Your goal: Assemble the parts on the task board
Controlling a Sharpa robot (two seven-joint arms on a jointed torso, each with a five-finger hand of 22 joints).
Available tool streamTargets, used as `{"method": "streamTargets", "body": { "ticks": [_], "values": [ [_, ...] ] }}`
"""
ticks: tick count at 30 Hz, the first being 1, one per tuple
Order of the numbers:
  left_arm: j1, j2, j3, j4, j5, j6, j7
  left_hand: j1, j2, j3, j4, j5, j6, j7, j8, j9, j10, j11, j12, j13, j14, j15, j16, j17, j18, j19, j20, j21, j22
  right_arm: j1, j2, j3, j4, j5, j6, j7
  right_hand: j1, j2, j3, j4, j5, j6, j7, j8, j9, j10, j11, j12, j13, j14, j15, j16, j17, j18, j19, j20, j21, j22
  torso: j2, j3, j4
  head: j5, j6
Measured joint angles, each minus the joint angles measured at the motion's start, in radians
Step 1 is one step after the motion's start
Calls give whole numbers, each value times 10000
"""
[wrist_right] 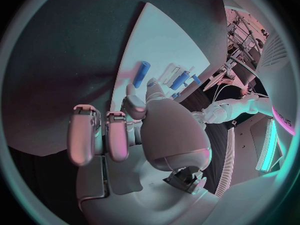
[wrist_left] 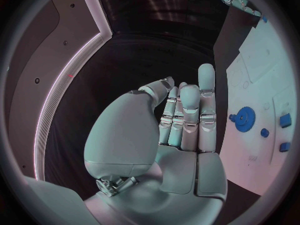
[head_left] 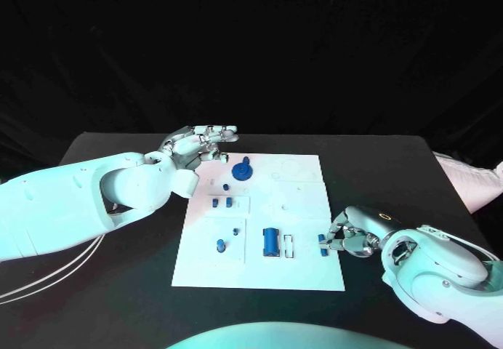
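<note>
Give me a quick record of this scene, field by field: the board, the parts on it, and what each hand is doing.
board: white task board in the middle of the black table
parts: blue gear at the far end; blue cylinder near the front; smaller blue pieces between
left hand: at the board's far left corner, fingers curled, holding nothing
right hand: at the board's right edge, fingers on a small blue piece; whether it grips it is unclear

A black worktop (head_left: 115, 149) carries the white task board (head_left: 299, 273), which lies flat near its middle, long sides running away from the robot. To the left of the task board, thin pale cables (head_left: 47, 280) trail across the dark surface. Right of the task board, bare black worktop shows.
</note>
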Motion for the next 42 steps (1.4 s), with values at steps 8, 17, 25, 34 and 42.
{"method": "streamTargets", "body": {
  "ticks": [8, 17, 25, 34, 42],
  "values": [
    [0, 2, 0, -2, 0, 4, -6, 0, 0, 0, 0, 0, 0, 0, 0, 0, 0, 0, 0, 0, 0, 0, 0, 0, 0, 0, 0, 0, 0, -20, 309, -7, -229, -166, 186, -22, 0, 0, -27, 27, 0, 19, -19, -5, 15, 0, 0, 0, 22, 0, 0, 0, -1, 0, 0, 0, 0, 0, -4, -10, 0, 2, -22],
    [0, 8, 0, -3, 0, 12, -11, 0, 0, 0, 0, 0, 0, 0, 0, 0, 0, 0, 0, 1, 0, 0, 0, 1, 0, 0, 0, 0, 1, -56, 751, 21, -573, -714, 586, -25, 657, -36, 172, -281, -297, 133, -92, -80, 163, -1, 1, -50, 42, 0, 0, 0, -2, 0, 0, 0, 0, 0, -6, -1, 5, 33, -31],
    [0, 1, -2, -6, 0, 16, -20, 0, 0, 0, 0, 0, 0, 0, 0, 0, 0, 0, 0, 1, 0, 0, 0, 1, 0, 0, 0, 0, 1, -57, 941, 51, -601, -1546, 1116, 10, 1306, -44, 543, -768, -1261, 210, -45, -100, 233, -41, -39, -195, 18, 1, 2, 0, -3, 0, -38, -38, -1, 81, -9, -2, 0, 69, -47],
    [0, 4, -4, -8, 0, 24, -37, 0, 0, 0, 0, 0, 0, 0, 0, 0, 0, 0, 0, 2, 0, 0, 0, 2, -1, 0, 0, 0, 1, -50, 1059, 65, -600, -2249, 1505, 26, 1690, -130, 982, -1209, -1458, 266, -84, -315, 238, -68, -102, -311, -70, -24, -20, 39, -4, 0, -38, -38, -1, 119, -12, -7, -8, 43, -54],
    [0, 11, -5, -4, -25, 27, -48, 0, 0, 0, 0, 0, 0, 0, 0, 0, -36, -35, 0, 2, 0, -1, 0, -11, 0, 0, 0, 0, 1, -47, 1107, 64, -594, -2410, 1574, 2, 1704, -143, 1225, -1050, -555, 329, -113, -433, 238, -67, -100, -441, -128, -16, -26, 39, -4, 0, -35, -41, -1, 159, -9, -12, -7, 6, -43]
  ]
}}
